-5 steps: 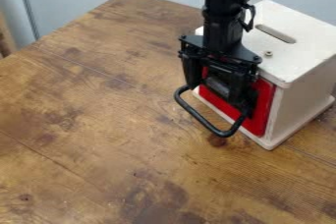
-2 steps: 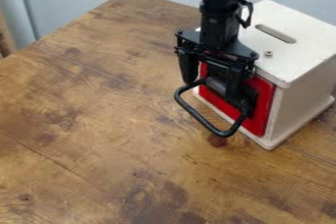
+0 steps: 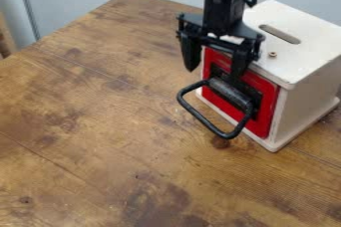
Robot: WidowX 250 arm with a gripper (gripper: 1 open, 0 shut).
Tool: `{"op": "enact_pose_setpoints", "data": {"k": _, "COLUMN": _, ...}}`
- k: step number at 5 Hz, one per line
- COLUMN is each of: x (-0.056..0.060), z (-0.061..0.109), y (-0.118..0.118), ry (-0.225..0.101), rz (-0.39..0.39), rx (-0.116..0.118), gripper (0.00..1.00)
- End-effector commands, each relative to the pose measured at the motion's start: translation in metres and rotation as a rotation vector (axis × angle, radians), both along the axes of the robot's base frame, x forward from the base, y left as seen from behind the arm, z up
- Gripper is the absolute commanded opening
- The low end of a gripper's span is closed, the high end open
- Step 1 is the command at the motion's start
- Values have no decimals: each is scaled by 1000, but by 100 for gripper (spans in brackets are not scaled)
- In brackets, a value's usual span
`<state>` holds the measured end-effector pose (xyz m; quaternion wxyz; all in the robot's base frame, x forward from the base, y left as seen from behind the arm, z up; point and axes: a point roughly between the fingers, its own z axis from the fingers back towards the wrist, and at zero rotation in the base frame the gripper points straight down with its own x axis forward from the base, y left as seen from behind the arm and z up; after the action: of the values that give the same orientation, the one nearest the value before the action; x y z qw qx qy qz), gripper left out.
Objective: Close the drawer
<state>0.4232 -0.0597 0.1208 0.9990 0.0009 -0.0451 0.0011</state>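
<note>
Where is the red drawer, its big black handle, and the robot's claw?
drawer [image 3: 265, 100]: camera view, on the red front panel.
handle [image 3: 202, 116]: camera view, on the loop's lower left bar.
gripper [image 3: 217, 64]: camera view, between the two fingertips, above the drawer front.

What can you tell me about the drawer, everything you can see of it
The drawer has a red front with a black plate and a big black rounded loop handle sticking out over the table. It sits in a cream-white wooden box, front about flush, so it looks closed. The gripper hangs open just above it, not gripping it.
</note>
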Motion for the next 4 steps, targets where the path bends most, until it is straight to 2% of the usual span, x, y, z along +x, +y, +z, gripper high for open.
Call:
{"op": "enact_pose_setpoints", "data": {"k": 1, "x": 3, "z": 68, "y": 1, "ry": -149, "rz": 8, "rx": -20, "gripper": 100}}
{"op": "enact_pose_setpoints", "data": {"k": 2, "x": 1, "z": 77, "y": -2, "ry": -152, "rz": -3, "rx": -22, "gripper": 100}}
{"op": "enact_pose_setpoints", "data": {"k": 4, "x": -3, "z": 82, "y": -8, "ry": -125, "rz": -69, "rx": -20, "gripper": 100}}
